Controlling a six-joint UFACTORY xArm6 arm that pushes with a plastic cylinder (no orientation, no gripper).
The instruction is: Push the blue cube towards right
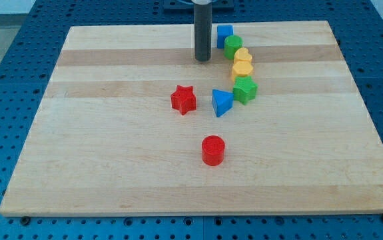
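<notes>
The blue cube (pixel 224 33) sits near the view's top of the wooden board (pixel 111 167), just right of centre. My tip (pixel 202 59) rests on the board a little left of and below the cube, not touching it. Right below the cube runs a curved row: a green cylinder (pixel 233 47), a yellow rounded block (pixel 243 56), a yellow hexagon (pixel 242 70) and a green star (pixel 245 89). The green cylinder touches the cube's lower right.
A blue triangular block (pixel 222 103) lies left of the green star. A red star (pixel 184 99) lies near the board's middle. A red cylinder (pixel 213 150) stands below them. Blue perforated table surrounds the board.
</notes>
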